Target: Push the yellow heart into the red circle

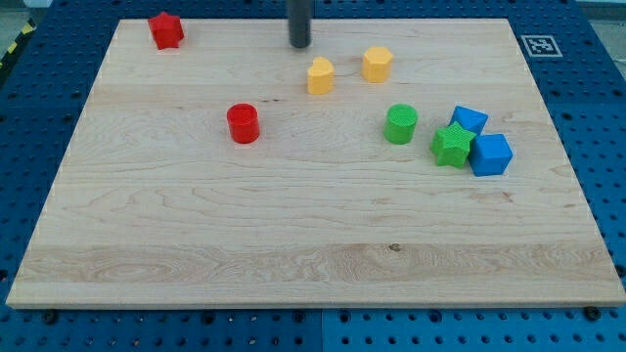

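Observation:
The yellow heart [320,75] lies on the wooden board [293,244] near the view's top centre. The red circle [243,124] stands to its lower left, well apart from it. My tip [299,45] is at the view's top, just above and slightly left of the yellow heart, with a small gap between them. The rod comes down from the view's top edge.
A yellow hexagon [377,64] sits right of the heart. A red star [166,30] is at the top left corner. At the right are a green circle [400,124], a green star [451,145] and two blue blocks [490,154], [469,119].

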Available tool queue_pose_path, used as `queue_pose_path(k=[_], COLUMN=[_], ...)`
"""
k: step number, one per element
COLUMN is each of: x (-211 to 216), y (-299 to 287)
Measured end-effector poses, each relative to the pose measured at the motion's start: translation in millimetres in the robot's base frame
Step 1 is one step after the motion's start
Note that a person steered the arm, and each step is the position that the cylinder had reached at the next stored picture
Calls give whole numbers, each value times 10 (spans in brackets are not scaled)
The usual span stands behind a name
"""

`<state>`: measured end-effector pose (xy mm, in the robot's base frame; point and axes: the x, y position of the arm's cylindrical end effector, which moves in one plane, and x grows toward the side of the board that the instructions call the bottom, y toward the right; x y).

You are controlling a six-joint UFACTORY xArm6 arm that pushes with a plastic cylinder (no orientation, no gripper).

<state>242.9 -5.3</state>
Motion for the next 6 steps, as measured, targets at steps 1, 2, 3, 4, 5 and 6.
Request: queue_pose_path(k=[1,2,3,4,5,6], x=[352,629,722,887,1062,1092], y=[110,140,307,416,-43,-147])
